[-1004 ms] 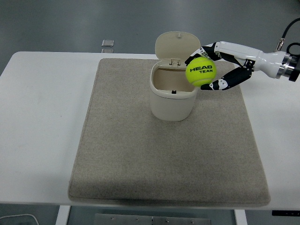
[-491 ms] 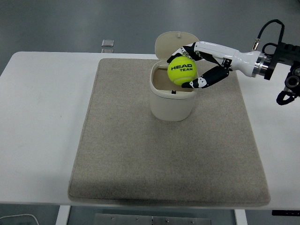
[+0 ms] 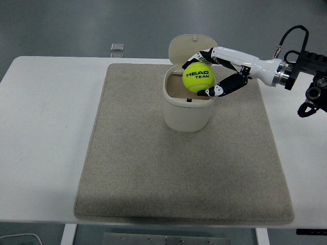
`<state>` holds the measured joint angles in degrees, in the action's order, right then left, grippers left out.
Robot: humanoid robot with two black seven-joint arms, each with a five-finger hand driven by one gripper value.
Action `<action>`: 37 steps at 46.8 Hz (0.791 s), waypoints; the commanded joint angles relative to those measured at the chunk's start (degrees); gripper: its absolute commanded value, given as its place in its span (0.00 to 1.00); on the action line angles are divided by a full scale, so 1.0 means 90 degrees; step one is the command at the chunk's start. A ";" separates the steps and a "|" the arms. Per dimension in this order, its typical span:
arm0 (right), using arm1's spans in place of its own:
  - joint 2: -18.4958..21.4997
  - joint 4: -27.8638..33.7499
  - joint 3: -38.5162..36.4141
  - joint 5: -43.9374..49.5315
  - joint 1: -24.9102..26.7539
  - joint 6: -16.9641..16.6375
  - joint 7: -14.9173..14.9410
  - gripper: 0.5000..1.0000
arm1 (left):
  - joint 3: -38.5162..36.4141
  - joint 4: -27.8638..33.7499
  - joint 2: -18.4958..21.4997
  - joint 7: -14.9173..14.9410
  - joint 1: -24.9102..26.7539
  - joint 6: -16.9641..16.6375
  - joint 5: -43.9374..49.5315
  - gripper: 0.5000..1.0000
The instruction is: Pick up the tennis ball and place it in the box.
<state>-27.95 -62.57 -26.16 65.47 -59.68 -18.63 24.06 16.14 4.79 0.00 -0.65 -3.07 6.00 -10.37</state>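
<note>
A yellow-green tennis ball (image 3: 197,77) hangs just above the mouth of the cream box (image 3: 187,113), which stands on the grey mat with its lid (image 3: 192,48) tipped up behind. My right hand (image 3: 210,74) comes in from the right edge and is shut on the ball, with fingers curled over its top and thumb under its right side. The ball covers part of the box's opening. No left arm shows in the picture.
The grey mat (image 3: 153,173) covers the middle of the white table (image 3: 46,138). A small grey object (image 3: 117,47) lies at the table's far edge, left of the box. A black cable loops at my right wrist (image 3: 291,35).
My right hand has carried the ball leftward from beside the box's right rim to over its opening. In the last half second it has hardly moved.
</note>
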 commanded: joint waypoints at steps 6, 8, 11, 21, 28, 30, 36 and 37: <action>0.0000 -0.0001 0.0114 0.0001 0.0010 0.0000 0.0002 0.72 | 0.0004 0.0005 0.0000 -0.0005 -0.0001 0.0007 0.0000 0.98; 0.0000 -0.0001 0.0114 0.0001 0.0010 0.0000 0.0002 0.72 | -0.0006 -0.0004 0.0000 -0.0006 -0.0001 -0.0003 0.0000 0.98; 0.0000 -0.0001 0.0114 0.0001 0.0010 0.0000 0.0002 0.73 | -0.0006 -0.0004 0.0000 -0.0005 -0.0001 -0.0003 0.0000 0.98; -0.0019 -0.0001 0.0094 -0.0038 0.0010 -0.0029 0.0002 0.79 | 0.0004 0.0005 0.0000 -0.0006 -0.0001 0.0007 0.0000 0.98; -0.0136 -0.0069 0.0036 -0.0330 -0.0009 -0.0292 0.0002 0.79 | -0.0006 0.0005 0.0000 0.0004 -0.0001 -0.0003 0.0000 0.98; -0.0214 -0.0069 -0.0003 -0.0496 0.0001 -0.0536 0.0002 0.79 | -0.0006 -0.0004 0.0000 -0.0005 -0.0001 0.0007 0.0000 0.98; -0.0546 -0.0098 -0.0042 -0.1111 0.0020 -0.1123 -0.0008 0.79 | -0.0006 -0.0004 0.0000 -0.0006 -0.0001 -0.0003 0.0000 0.98; -0.0604 -0.0108 -0.0042 -0.1238 0.0020 -0.1181 -0.0008 0.79 | 0.0004 0.0005 0.0000 0.0004 -0.0001 -0.0003 0.0000 0.98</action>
<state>-31.84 -63.44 -26.51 57.60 -59.59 -27.29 24.07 16.12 4.80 0.00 -0.67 -3.08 6.00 -10.36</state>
